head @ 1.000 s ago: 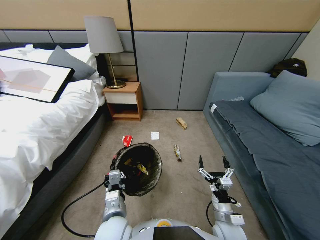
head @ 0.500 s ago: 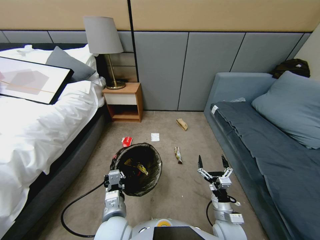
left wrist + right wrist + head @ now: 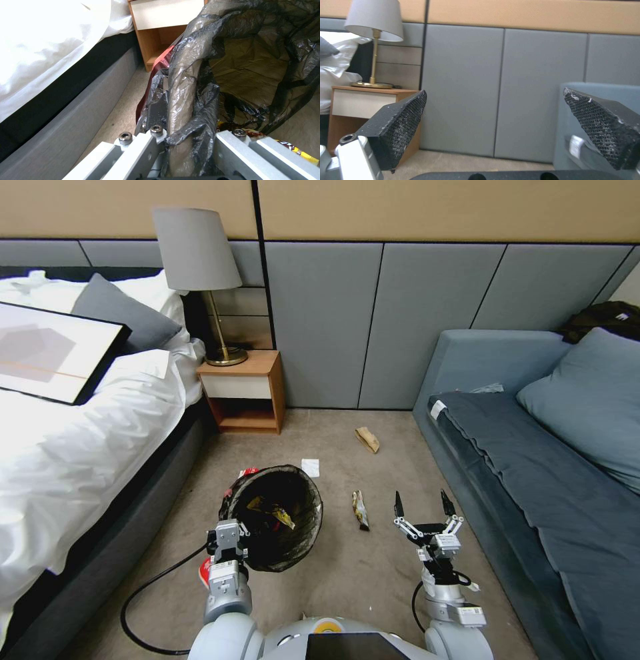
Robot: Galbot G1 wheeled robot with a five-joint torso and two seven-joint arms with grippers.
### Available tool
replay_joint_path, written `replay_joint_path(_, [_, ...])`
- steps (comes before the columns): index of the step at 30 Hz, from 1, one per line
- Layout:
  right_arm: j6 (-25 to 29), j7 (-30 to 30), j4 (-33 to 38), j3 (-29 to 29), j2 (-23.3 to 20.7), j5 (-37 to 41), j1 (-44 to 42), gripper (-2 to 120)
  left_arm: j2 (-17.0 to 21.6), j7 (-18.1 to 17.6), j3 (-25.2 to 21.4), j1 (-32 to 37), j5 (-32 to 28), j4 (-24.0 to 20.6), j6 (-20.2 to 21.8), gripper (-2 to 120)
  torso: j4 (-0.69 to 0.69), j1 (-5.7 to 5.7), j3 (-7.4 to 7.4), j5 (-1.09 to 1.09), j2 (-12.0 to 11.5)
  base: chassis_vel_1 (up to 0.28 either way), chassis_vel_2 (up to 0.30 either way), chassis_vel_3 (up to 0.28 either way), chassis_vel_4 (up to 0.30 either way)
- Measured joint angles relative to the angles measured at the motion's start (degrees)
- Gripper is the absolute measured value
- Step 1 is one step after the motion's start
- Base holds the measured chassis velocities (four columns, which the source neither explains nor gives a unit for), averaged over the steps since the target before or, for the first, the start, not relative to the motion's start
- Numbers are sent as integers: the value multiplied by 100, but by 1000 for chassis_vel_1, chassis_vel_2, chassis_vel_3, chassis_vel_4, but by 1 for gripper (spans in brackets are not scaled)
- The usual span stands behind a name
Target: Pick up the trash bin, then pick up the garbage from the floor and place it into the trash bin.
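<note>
Left tool (image 3: pixel 229 532): clamped on the bin's (image 3: pixel 275 515) near rim, bin held above the carpet (image 3: pixel 373 580) between bed (image 3: pixel 73 447) and sofa (image 3: pixel 533 480). Right tool (image 3: pixel 419 505): spread wide, empty, beside a wrapper (image 3: pixel 360 509). On the carpet beyond: paper scrap (image 3: pixel 310 467), brown bag (image 3: pixel 367 439).

Even, diffuse indoor lighting; shadows are soft. The white bedding (image 3: pixel 43 37) overexposes to glare in the left wrist view, and the head view bows at its edges. The nearest fingers (image 3: pixel 400 130) appear slightly soft, possibly out of focus.
</note>
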Motion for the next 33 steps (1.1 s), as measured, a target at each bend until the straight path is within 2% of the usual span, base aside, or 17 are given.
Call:
replay_joint_path(11, [122,-58,-55,-43,6,-213,113,100,-9,-3,13,6,0,1,2,1,0,-1,-1,0,0,-17,25,31,-26])
replay_joint_path(18, [-277,-2,35,-264,-168,-91,328,100,-6,-4,15,10,0,-5,4,1,-1,-1,-1,0,0,0,0,0,0])
replay_joint_path(20, [-708,76,54,-471,-315,45,501,100,2,-3,16,17,-1,-11,4,1,0,-1,-1,-1,0,0,0,0,0])
replay_joint_path(21, [-708,76,54,-471,-315,45,501,100,2,-3,16,17,-1,-11,4,1,0,-1,-1,-1,0,0,0,0,0])
replay_joint_path(24, [-1592,298,-6,-797,-466,225,863,100,19,-3,10,37,0,-35,4,1,0,-1,-1,0,0,0,0,0,0])
replay_joint_path(25, [-1592,298,-6,-797,-466,225,863,100,19,-3,10,37,0,-35,4,1,0,-1,-1,0,0,0,0,0,0])
replay_joint_path(27, [-2285,527,-76,-1005,-543,436,1091,100,24,-3,5,51,0,-43,4,1,1,0,0,0,0,0,0,0,0])
replay_joint_path(28, [-2850,663,-132,-1159,-604,675,1246,100,26,-3,1,63,0,-43,4,1,1,0,0,0,0,0,0,0,0])
replay_joint_path(29, [-2850,663,-132,-1159,-604,675,1246,100,26,-3,1,63,0,-43,4,1,1,0,0,0,0,0,0,0,0])
replay_joint_path(30, [-3316,716,-203,-1247,-662,887,1362,100,32,-3,-2,68,0,-43,4,1,0,-1,0,-1,0,0,0,0,0])
replay_joint_path(32, [-3813,743,-512,-1387,-768,1147,1613,100,37,-3,2,72,1,-43,4,1,0,0,0,1,0,0,0,0,0])
replay_joint_path(33, [-3813,743,-512,-1387,-768,1147,1613,100,37,-3,2,72,1,-43,4,1,0,0,0,1,0,0,0,0,0])
